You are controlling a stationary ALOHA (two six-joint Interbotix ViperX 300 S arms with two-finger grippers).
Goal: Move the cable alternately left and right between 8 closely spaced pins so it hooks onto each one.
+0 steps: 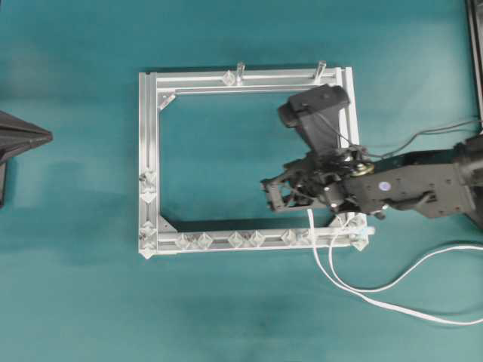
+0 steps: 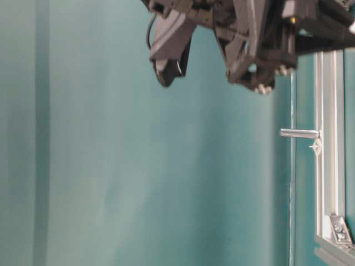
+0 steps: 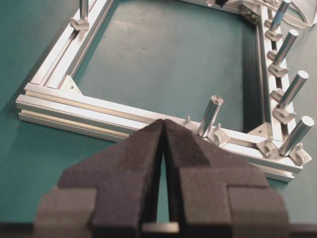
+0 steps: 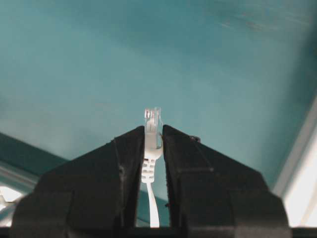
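Black foam-padded right tool (image 4: pixel 152 141) pinches the thin white cable (image 4: pixel 150 161) behind its clear plug; left tool (image 3: pixel 163 148) pressed together.

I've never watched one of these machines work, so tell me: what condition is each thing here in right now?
cable: plug end pinched in the right gripper, the rest trailing loose over the table.
right gripper: shut on the cable, above the frame.
left gripper: shut, empty.
pins: none hooked yet.
aluminium frame: flat on the table.

Even, soft lighting, faint shadows, glare on aluminium frame (image 1: pixel 245 240), table-level view blurred, close foregrounds soft
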